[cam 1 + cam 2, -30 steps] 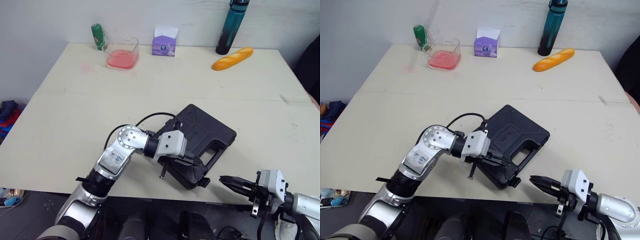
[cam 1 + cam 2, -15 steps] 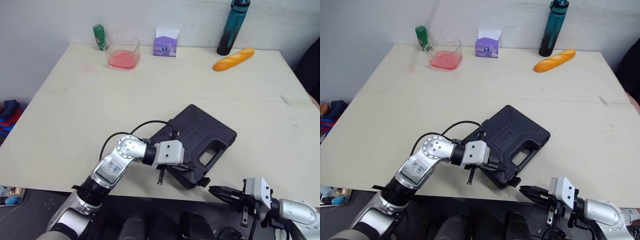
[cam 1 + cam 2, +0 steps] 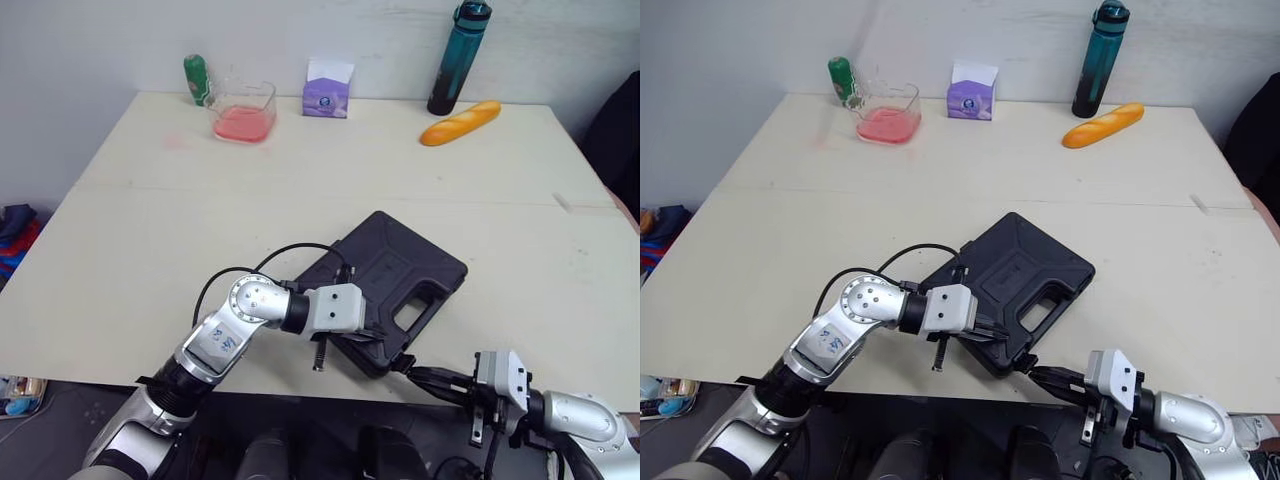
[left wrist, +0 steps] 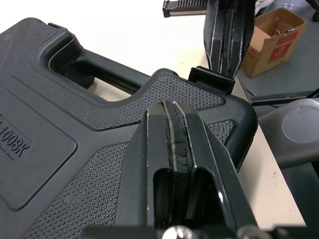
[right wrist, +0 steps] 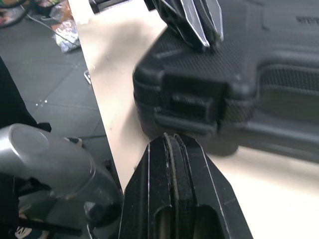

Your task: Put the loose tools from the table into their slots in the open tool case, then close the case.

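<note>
- Tool case (image 3: pixel 395 270): black, lid down, lying askew on the table (image 3: pixel 150 230) near the front edge, with the handle cut-out on the side toward my right.
- My left claw (image 4: pixel 174 107): fingers pressed together with nothing between them. They lay over the pebbled lid at the case's near corner, tips just short of the latch (image 4: pixel 213 78).
- My left arm: came in over the front edge with the elbow bent and the forearm running toward my right. A black cable (image 3: pixel 290 255) looped above the wrist.
- My right claw (image 3: pixel 417 373): fingers pressed together and empty, held level and pointing toward my left. The tips were just beside the latch corner of the case; I could not tell whether they touched it.
- My right arm: low, off the table's front edge, with the forearm roughly horizontal.
</note>
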### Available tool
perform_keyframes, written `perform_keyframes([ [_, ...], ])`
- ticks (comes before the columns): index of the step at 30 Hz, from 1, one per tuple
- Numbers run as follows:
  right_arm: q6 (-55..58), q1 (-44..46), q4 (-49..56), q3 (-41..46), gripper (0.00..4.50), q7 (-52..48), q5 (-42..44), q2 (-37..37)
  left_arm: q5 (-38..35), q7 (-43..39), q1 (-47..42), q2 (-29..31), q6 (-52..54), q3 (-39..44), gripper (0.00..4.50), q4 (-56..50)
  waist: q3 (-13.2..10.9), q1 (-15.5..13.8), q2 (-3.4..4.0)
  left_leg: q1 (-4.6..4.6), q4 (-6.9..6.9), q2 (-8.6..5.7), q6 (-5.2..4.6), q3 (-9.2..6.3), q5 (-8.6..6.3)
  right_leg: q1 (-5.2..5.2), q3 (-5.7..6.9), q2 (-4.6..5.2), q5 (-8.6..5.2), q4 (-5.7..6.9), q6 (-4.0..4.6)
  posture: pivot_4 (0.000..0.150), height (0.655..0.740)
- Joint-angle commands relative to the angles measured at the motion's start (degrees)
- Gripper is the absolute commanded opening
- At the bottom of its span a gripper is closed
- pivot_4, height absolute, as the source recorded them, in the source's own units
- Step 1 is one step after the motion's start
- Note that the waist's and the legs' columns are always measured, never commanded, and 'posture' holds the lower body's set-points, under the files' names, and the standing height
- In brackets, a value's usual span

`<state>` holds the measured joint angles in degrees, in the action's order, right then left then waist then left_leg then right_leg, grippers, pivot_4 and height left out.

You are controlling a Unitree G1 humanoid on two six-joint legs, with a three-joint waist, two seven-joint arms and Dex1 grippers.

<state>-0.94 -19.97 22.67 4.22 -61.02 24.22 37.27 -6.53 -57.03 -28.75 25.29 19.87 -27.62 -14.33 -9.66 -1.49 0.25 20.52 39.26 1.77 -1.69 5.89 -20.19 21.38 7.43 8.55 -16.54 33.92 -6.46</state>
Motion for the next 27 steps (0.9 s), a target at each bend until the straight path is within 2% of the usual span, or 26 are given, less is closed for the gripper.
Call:
perform_keyframes([
  [1,0.2,1.0,2.7,-0.8,0.00,0.5,1.2,-0.4,4.5,-0.1,3.2,2.7,4.2,-4.3,0.01,5.4,0.0,0.0,-0.02,0.00,0.00,0.00,0.00,0.00,0.00,0.00,0.00,0.00,0.00,0.00,0.00,0.150,0.7400],
  [27,1.2,9.0,-4.2,-0.9,0.00,-2.3,1.8,0.4,5.3,-0.7,3.9,5.0,7.5,-6.5,0.01,5.6,0.4,0.3,0.04,-0.26,-0.21,0.21,-0.05,0.05,-0.09,-0.02,-0.09,-0.06,-0.04,0.04,0.27,0.150,0.7400],
])
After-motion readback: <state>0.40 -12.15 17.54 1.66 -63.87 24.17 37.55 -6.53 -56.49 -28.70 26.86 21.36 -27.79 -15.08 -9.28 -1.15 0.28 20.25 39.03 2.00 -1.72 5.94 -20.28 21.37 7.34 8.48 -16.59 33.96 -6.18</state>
